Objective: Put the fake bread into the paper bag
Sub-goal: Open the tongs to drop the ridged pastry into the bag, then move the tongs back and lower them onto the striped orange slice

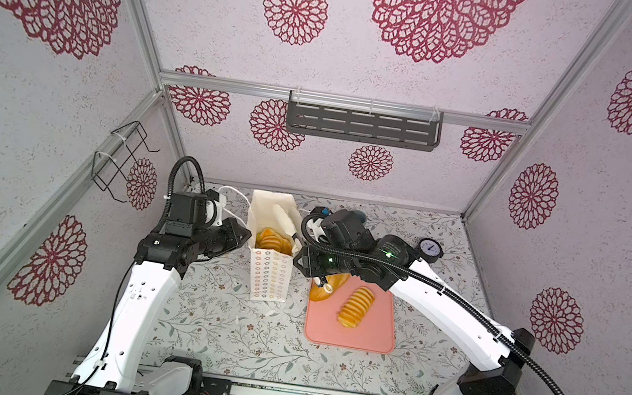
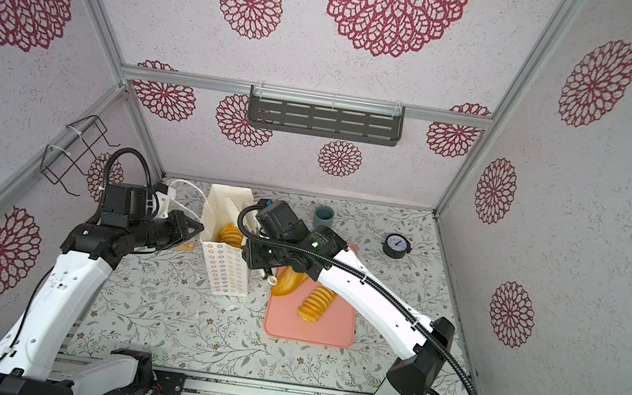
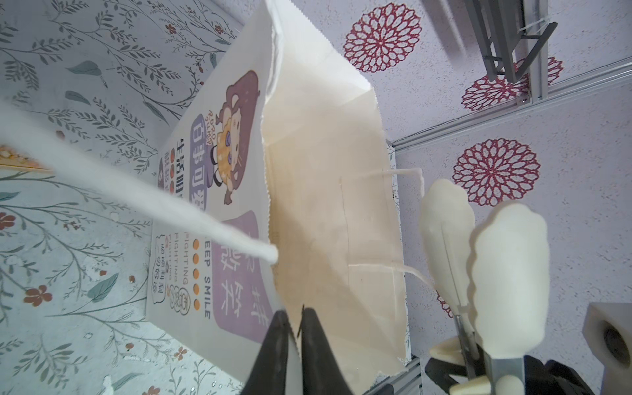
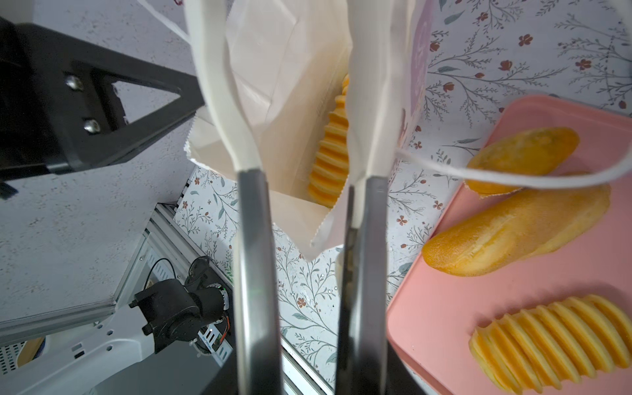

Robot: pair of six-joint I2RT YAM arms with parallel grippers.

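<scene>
The paper bag [image 1: 269, 276] stands upright and open, left of the pink tray [image 1: 362, 335]. My left gripper [image 3: 295, 318] is shut on the bag's rim, one black jaw on each side of the paper. My right gripper [image 1: 311, 267], part open, holds white-tipped tongs [image 4: 219, 85]. The tong tips stand apart over the bag's mouth with nothing between them. One ridged loaf of fake bread [image 4: 330, 164] lies inside the bag. On the tray lie an oval bun [image 4: 523, 154], a long loaf [image 4: 513, 236] and a ridged loaf [image 4: 554, 338].
A small tan piece [image 2: 184, 247] lies on the table under my left arm. A grey cup [image 2: 323, 216] and a round gauge [image 1: 429, 251] stand at the back right. A dark shelf [image 1: 362, 125] hangs on the back wall, a wire rack [image 1: 122, 163] on the left wall.
</scene>
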